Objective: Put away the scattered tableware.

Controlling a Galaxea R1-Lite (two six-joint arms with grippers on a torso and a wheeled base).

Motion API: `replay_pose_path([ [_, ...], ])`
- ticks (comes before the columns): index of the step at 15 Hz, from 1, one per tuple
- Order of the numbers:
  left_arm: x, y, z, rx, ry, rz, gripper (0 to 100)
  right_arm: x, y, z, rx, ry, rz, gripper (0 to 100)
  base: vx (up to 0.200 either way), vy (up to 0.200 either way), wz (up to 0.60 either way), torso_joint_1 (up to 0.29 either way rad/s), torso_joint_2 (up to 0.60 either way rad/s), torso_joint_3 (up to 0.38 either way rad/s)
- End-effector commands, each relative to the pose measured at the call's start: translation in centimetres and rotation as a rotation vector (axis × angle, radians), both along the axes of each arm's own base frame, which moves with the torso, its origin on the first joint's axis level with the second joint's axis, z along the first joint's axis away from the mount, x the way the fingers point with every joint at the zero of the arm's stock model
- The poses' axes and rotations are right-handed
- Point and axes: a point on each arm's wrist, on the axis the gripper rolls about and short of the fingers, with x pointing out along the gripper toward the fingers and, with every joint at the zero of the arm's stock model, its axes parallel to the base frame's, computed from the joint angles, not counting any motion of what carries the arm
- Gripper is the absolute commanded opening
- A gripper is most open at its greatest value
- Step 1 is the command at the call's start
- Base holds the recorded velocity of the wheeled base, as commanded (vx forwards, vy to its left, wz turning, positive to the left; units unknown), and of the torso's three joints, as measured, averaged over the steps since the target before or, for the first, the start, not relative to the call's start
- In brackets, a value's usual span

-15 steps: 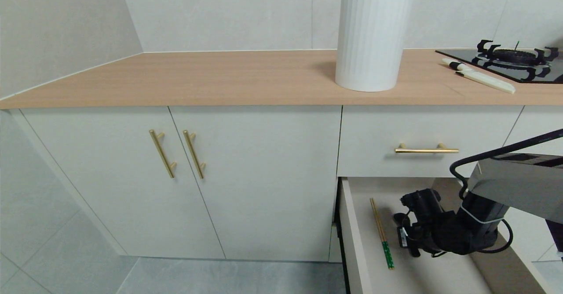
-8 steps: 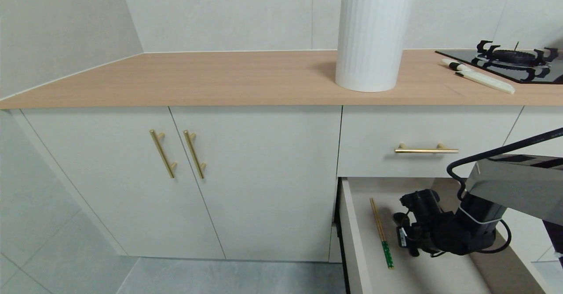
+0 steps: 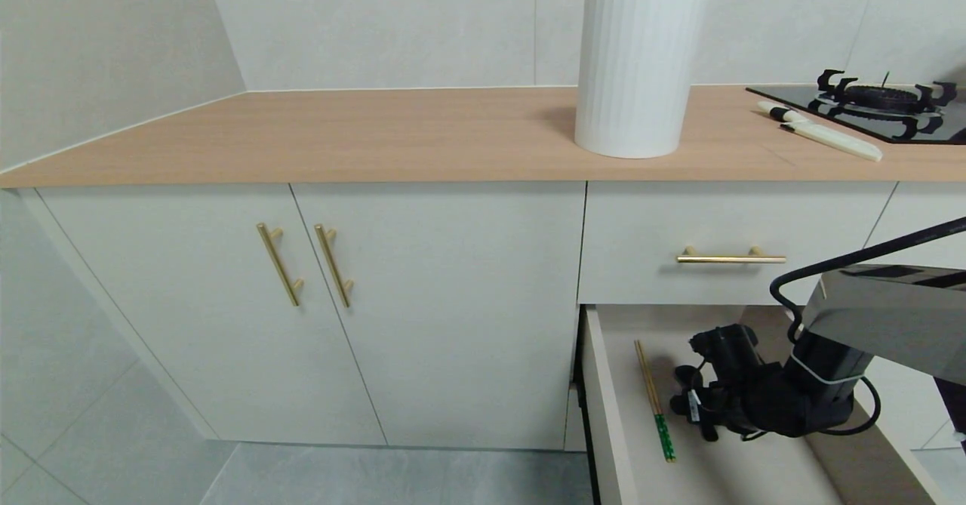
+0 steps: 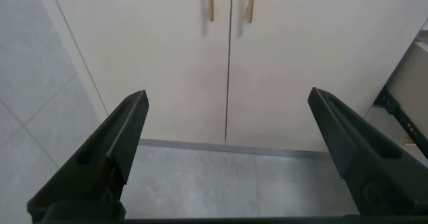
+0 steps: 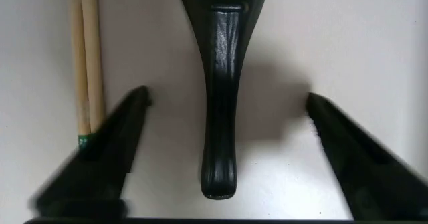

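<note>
A pair of wooden chopsticks point(image 3: 653, 399) with green ends lies on the floor of the open lower drawer point(image 3: 604, 399). Beside them lies a black spoon, its handle point(image 5: 221, 117) flat on the drawer floor between the fingers of my right gripper point(image 5: 224, 137), which stands open just above it. The chopsticks point(image 5: 85, 63) run along one side of that gripper. In the head view my right gripper point(image 3: 690, 407) is low inside the drawer. My left gripper point(image 4: 227, 150) is open, with nothing between its fingers, in front of the cabinet doors above the floor.
On the wooden counter point(image 3: 377, 135) stand a tall white ribbed container point(image 3: 638, 67) and a white knife point(image 3: 822, 133) near the gas hob point(image 3: 883, 101). The upper drawer point(image 3: 732, 241) is closed. Two cabinet doors with gold handles point(image 3: 306, 263) are closed.
My right gripper has opened inside the drawer. Nothing else has moved.
</note>
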Motion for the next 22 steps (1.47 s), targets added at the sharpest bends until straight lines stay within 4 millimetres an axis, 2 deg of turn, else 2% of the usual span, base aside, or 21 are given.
replay_pose_path([
  [1, 0.0, 0.0, 0.0, 0.0, 0.0, 0.001, 100, 0.0, 0.1, 1.0, 0.007, -0.023, 0.001, 100, 0.0, 0.0, 0.0, 0.0, 0.0, 0.0],
  [3, 0.0, 0.0, 0.0, 0.0, 0.0, 0.001, 100, -0.6, 0.1, 2.5, 0.016, -0.044, 0.001, 100, 0.0, 0.0, 0.0, 0.0, 0.0, 0.0],
  [4, 0.0, 0.0, 0.0, 0.0, 0.0, 0.001, 100, -0.8, 0.0, 3.9, 0.022, -0.075, 0.002, 100, 0.0, 0.0, 0.0, 0.0, 0.0, 0.0],
  [6, 0.0, 0.0, 0.0, 0.0, -0.002, 0.001, 100, -1.8, -0.3, 8.1, 0.044, -0.16, 0.002, 100, 0.0, 0.0, 0.0, 0.0, 0.0, 0.0],
  [8, 0.0, 0.0, 0.0, 0.0, 0.0, 0.001, 100, -4.2, -0.8, 13.0, 0.057, -0.226, 0.003, 100, 0.0, 0.0, 0.0, 0.0, 0.0, 0.0],
  [9, 0.0, 0.0, 0.0, 0.0, 0.0, 0.001, 100, -5.0, -1.0, 14.6, 0.063, -0.239, 0.007, 100, 0.0, 0.0, 0.0, 0.0, 0.0, 0.0],
  [11, 0.0, 0.0, 0.0, 0.0, 0.0, 0.001, 100, -8.8, -1.7, 19.4, 0.067, -0.244, 0.011, 100, 0.0, 0.0, 0.0, 0.0, 0.0, 0.0],
  [13, 0.0, 0.0, 0.0, 0.0, 0.0, 0.001, 100, -11.7, -1.2, 21.9, 0.076, -0.253, 0.056, 100, 0.0, 0.0, 0.0, 0.0, 0.0, 0.0],
  [17, 0.0, 0.0, 0.0, 0.0, 0.0, 0.001, 100, -15.2, -1.2, 23.4, 0.081, -0.229, 0.091, 100, 0.0, 0.0, 0.0, 0.0, 0.0, 0.0],
  [22, 0.0, 0.0, 0.0, 0.001, 0.0, 0.001, 100, -16.2, -1.4, 21.9, 0.066, -0.141, 0.085, 100, 0.0, 0.0, 0.0, 0.0, 0.0, 0.0],
])
